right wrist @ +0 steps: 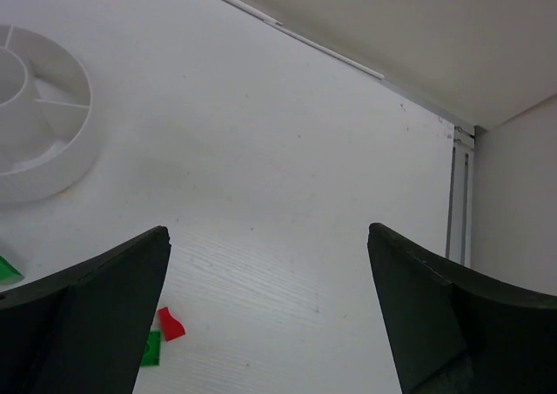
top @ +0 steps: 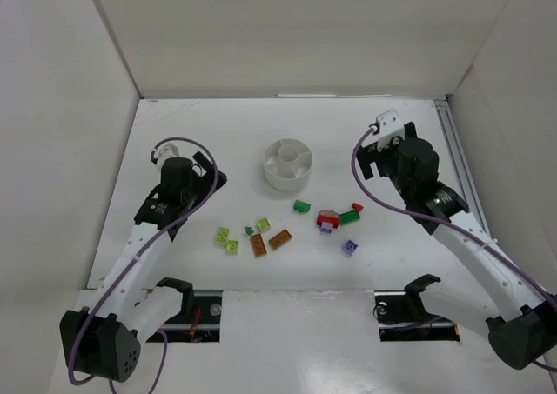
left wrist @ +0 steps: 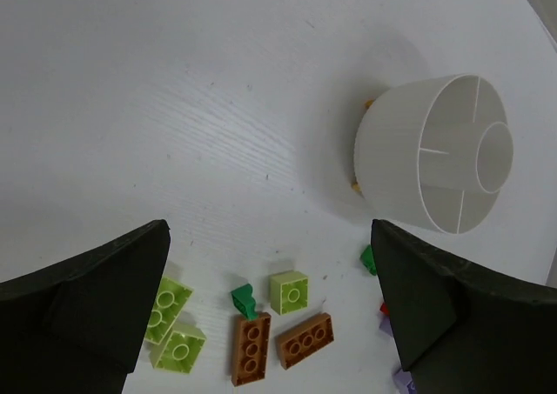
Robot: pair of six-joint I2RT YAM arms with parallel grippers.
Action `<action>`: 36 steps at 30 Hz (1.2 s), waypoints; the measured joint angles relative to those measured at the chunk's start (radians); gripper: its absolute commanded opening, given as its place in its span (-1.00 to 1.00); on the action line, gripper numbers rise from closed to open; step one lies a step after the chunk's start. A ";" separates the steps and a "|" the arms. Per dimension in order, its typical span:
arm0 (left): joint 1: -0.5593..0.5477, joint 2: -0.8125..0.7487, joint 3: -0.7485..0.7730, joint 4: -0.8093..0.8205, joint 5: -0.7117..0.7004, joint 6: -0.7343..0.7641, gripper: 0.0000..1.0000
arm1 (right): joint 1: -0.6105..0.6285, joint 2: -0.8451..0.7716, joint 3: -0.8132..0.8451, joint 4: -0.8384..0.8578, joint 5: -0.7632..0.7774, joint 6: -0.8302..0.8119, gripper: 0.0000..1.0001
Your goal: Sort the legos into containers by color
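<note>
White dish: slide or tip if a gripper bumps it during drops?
Probably slides: the dish looks like thin-walled light plastic on a smooth table. Tipping seems unlikely, since it sits wide and low. Rigid, so it shouldn't flex.

One small round white plastic dish [top: 287, 183] upright, centre well ringed by wedge sections. Nearer, loose on bench [top: 191, 142], tiny plastic studded bricks [top: 279, 239]: lime green, orange-brown left; dark green, red, light purple mostly right.

The left arm [top: 139, 253] and right arm [top: 474, 244] share white links, black joints, looping purple cables [top: 180, 139] and dark, wedge-shaped fingers [left wrist: 87, 298].
</note>
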 measured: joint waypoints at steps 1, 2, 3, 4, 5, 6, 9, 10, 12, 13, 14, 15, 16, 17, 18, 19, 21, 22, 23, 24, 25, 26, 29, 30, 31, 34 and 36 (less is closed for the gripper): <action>0.000 -0.012 0.000 -0.022 -0.005 -0.010 1.00 | 0.001 -0.013 -0.008 0.009 -0.002 0.001 0.99; 0.000 -0.024 -0.001 -0.041 -0.010 -0.018 1.00 | 0.003 -0.023 -0.016 0.014 -0.002 0.006 0.99; 0.000 -0.037 -0.001 -0.060 -0.014 -0.029 1.00 | 0.005 -0.029 -0.023 0.019 -0.002 0.010 0.99; 0.000 -0.048 -0.001 -0.077 -0.021 -0.042 1.00 | 0.007 -0.031 -0.026 0.019 -0.001 0.013 0.99; 0.000 -0.058 -0.001 -0.094 -0.026 -0.051 1.00 | 0.009 -0.030 -0.027 0.020 0.001 0.014 0.99; 0.000 -0.063 -0.001 -0.110 -0.030 -0.062 1.00 | 0.013 -0.028 -0.029 0.022 0.003 0.014 0.99; 0.000 -0.063 -0.003 -0.146 -0.033 -0.093 1.00 | 0.034 -0.027 -0.042 0.013 0.028 0.026 0.99; 0.000 -0.060 -0.008 -0.150 -0.031 -0.100 1.00 | 0.042 -0.028 -0.047 0.008 0.040 0.034 0.99; 0.000 -0.045 -0.023 -0.157 -0.026 -0.108 1.00 | 0.053 -0.046 -0.077 0.018 0.056 0.045 0.99; -0.002 -0.034 -0.032 -0.160 -0.026 -0.109 1.00 | 0.057 -0.064 -0.103 0.020 0.061 0.051 0.85; -0.003 -0.023 -0.043 -0.161 -0.026 -0.111 1.00 | 0.060 -0.086 -0.130 0.022 0.064 0.054 0.79; -0.006 -0.012 -0.056 -0.160 -0.026 -0.112 1.00 | 0.060 -0.108 -0.158 0.026 0.066 0.056 0.76; -0.008 -0.003 -0.068 -0.160 -0.026 -0.113 1.00 | 0.060 -0.126 -0.179 0.027 0.065 0.059 0.76; -0.012 0.006 -0.081 -0.158 -0.024 -0.113 0.97 | 0.060 -0.141 -0.195 0.027 0.064 0.059 0.86; -0.015 0.016 -0.093 -0.154 -0.019 -0.113 0.97 | 0.060 -0.151 -0.205 0.028 0.064 0.058 0.92; -0.016 0.027 -0.102 -0.154 -0.015 -0.113 0.94 | 0.060 -0.155 -0.206 0.027 0.062 0.056 0.95; -0.019 0.053 -0.109 -0.151 -0.003 -0.110 0.94 | 0.060 -0.158 -0.205 0.047 0.058 0.048 0.95; -0.019 0.065 -0.111 -0.148 0.001 -0.109 0.90 | 0.060 -0.159 -0.205 0.053 0.055 0.047 0.97; -0.022 0.072 -0.111 -0.148 0.003 -0.108 0.87 | 0.060 -0.159 -0.205 0.058 0.053 0.044 0.97; -0.027 0.077 -0.114 -0.146 0.005 -0.109 0.85 | 0.060 -0.159 -0.205 0.061 0.050 0.043 0.97; -0.035 0.079 -0.120 -0.141 0.004 -0.111 0.80 | 0.060 -0.157 -0.205 0.064 0.047 0.041 0.97; -0.052 0.083 -0.133 -0.138 0.004 -0.113 0.76 | 0.060 -0.155 -0.205 0.069 0.044 0.040 0.97; -0.078 0.107 -0.154 -0.134 0.004 -0.115 0.73 | 0.060 -0.140 -0.205 0.072 0.038 0.040 0.97; -0.086 0.123 -0.159 -0.133 0.004 -0.115 0.71 | 0.060 -0.134 -0.205 0.072 0.037 0.040 0.97; -0.098 0.140 -0.160 -0.134 0.002 -0.117 0.71 | 0.060 -0.128 -0.205 0.072 0.036 0.040 0.97; -0.133 0.196 -0.160 -0.126 -0.008 -0.117 0.71 | 0.060 -0.113 -0.205 0.071 0.033 0.040 0.97; -0.154 0.230 -0.159 -0.126 -0.022 -0.116 0.68 | 0.060 -0.112 -0.205 0.071 0.029 0.040 0.97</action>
